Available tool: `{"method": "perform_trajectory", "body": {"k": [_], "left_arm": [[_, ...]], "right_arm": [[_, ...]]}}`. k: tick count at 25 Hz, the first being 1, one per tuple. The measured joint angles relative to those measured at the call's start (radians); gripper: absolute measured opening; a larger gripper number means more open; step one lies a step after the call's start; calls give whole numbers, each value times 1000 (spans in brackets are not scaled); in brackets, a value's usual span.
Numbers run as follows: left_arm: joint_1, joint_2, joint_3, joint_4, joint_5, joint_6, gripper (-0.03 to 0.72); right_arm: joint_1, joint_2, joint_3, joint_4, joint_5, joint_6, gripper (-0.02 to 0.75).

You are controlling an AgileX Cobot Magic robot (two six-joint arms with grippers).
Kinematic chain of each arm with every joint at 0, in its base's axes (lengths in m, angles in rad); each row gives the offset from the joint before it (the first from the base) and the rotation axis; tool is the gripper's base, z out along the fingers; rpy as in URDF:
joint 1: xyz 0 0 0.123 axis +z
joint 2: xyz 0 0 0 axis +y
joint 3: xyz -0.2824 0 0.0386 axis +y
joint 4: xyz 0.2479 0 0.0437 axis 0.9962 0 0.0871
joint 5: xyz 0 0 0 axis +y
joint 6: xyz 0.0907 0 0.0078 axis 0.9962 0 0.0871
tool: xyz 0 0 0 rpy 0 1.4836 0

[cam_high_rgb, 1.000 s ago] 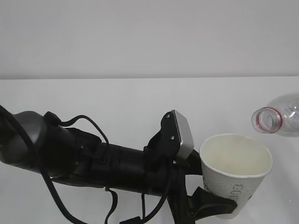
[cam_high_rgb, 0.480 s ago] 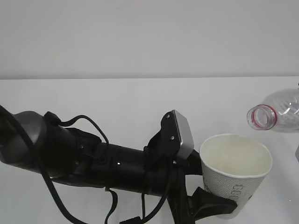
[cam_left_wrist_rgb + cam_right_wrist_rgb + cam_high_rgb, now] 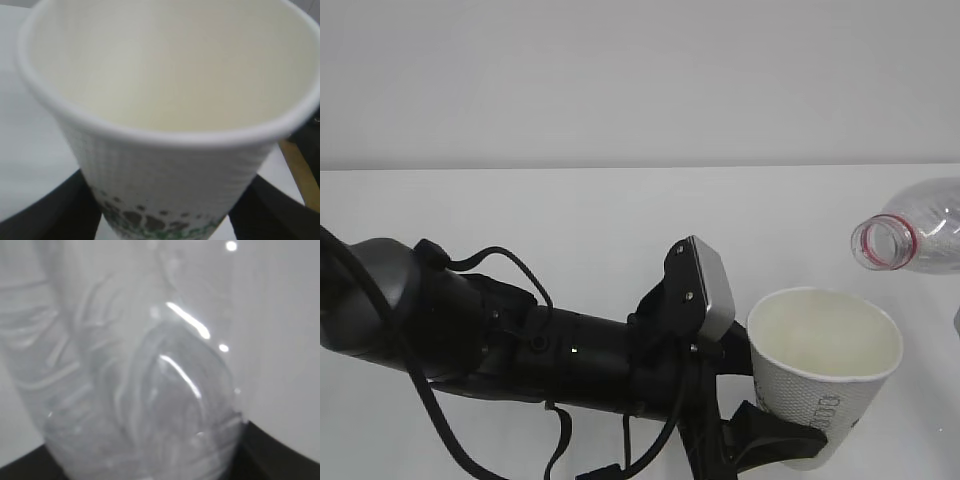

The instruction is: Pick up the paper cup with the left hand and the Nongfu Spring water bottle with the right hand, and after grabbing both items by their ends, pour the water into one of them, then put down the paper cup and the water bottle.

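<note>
2 items are up: your left hand (image 3: 775,440) has its fingers (image 3: 775,437) clamped round the base of the paper cup (image 3: 825,370), upright above the tabletop (image 3: 570,215). Right hand is out of the exterior view; at the wrist its fingers grasp the water bottle (image 3: 915,240) by the bottom end. The bottle lies tipped, mouth just up and right of the cup rim, off-centre. No stream visible. Bring the mouth over the cup opening before tipping further, and hold the cup level.

Slanted exterior view, close wrist views; shared paper cup (image 3: 825,375), perhaps bottle (image 3: 920,240).
</note>
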Motion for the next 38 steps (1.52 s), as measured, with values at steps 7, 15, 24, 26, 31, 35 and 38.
{"method": "perform_trajectory", "body": {"k": [7, 15, 24, 26, 31, 35, 38], "left_arm": [[0, 0, 0, 2, 0, 0, 534], [0, 0, 0, 2, 0, 0, 534], [0, 0, 0, 2, 1, 0, 534], [0, 0, 0, 2, 1, 0, 534], [0, 0, 0, 2, 1, 0, 534], [0, 0, 0, 2, 1, 0, 547], [0, 0, 0, 2, 1, 0, 536]], "right_arm": [[0, 0, 0, 5, -23, -39, 422], [0, 0, 0, 15, -30, -62, 422], [0, 0, 0, 22, -31, -90, 422], [0, 0, 0, 22, -31, -96, 422], [0, 0, 0, 22, -31, -107, 422], [0, 0, 0, 22, -32, -109, 422], [0, 0, 0, 22, -38, -111, 422]]}}
